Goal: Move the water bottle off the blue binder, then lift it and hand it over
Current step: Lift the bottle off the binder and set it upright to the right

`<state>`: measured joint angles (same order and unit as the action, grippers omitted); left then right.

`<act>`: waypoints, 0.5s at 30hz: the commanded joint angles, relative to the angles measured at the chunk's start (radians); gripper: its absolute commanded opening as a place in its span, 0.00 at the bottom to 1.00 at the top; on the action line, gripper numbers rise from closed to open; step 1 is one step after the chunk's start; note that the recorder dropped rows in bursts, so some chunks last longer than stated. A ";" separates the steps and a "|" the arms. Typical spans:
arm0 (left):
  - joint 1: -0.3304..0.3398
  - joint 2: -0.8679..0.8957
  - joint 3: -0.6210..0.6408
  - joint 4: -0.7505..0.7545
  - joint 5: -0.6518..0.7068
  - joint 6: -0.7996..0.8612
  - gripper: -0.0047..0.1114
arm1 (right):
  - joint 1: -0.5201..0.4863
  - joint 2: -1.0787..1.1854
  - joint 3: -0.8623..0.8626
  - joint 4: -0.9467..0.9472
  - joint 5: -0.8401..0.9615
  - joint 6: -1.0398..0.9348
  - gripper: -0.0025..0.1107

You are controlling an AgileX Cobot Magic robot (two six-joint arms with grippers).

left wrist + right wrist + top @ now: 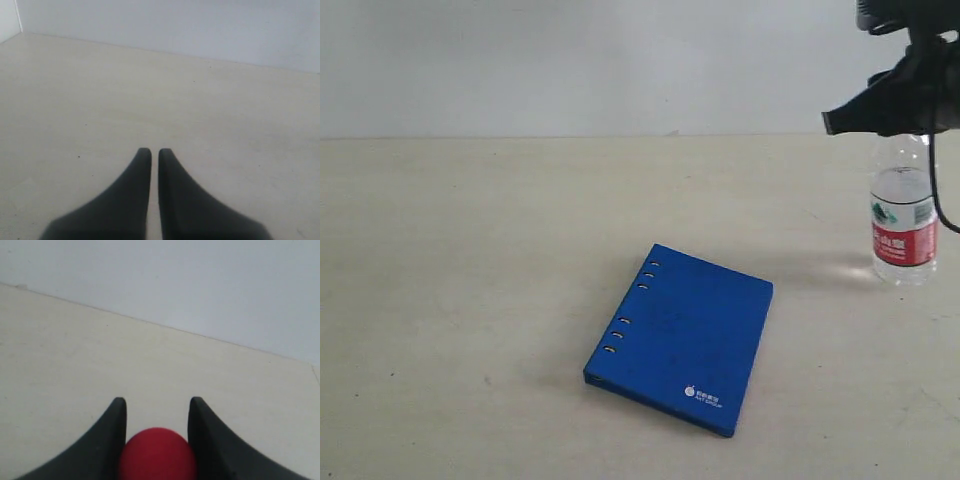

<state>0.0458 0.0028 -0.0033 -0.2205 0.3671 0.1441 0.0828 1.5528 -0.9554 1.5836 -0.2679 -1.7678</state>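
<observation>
Exterior view: a flat, rectangular deep-blue ring binder [680,340] is lying on the pale beige table [470,300], with holes along its spine edge and a small white logo near one corner. A small clear plastic water bottle [903,215] with a red-and-white label is standing upright on the table, well apart from the binder to the right, its top hidden under the black right gripper [898,118]. Left wrist view: the left gripper [154,152] is hovering over bare table, its fingers closed to a thin slit and holding nothing. Right wrist view: the black fingers [112,440] are pressing against both sides of the bottle's round red cap [157,452].
</observation>
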 commanded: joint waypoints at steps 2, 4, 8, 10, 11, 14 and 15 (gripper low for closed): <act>-0.007 -0.003 0.003 0.000 -0.007 0.005 0.09 | -0.136 -0.007 0.022 -0.024 0.154 0.074 0.02; -0.007 -0.003 0.003 0.000 -0.007 0.005 0.09 | -0.158 -0.007 0.022 -0.024 0.223 0.074 0.02; -0.007 -0.003 0.003 0.000 -0.007 0.005 0.09 | -0.163 -0.007 0.022 -0.024 0.288 0.048 0.12; -0.007 -0.003 0.003 0.000 -0.007 0.005 0.09 | -0.163 -0.007 0.022 -0.024 0.309 0.029 0.26; -0.007 -0.003 0.003 0.000 -0.007 0.005 0.09 | -0.163 -0.007 0.022 -0.024 0.311 0.021 0.32; -0.007 -0.003 0.003 0.000 -0.007 0.005 0.09 | -0.163 -0.007 0.022 -0.024 0.313 -0.014 0.48; -0.007 -0.003 0.003 0.000 -0.007 0.005 0.09 | -0.163 -0.007 0.022 -0.024 0.313 -0.018 0.51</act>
<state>0.0458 0.0028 -0.0033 -0.2205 0.3671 0.1441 -0.0758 1.5424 -0.9452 1.5543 0.0323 -1.7677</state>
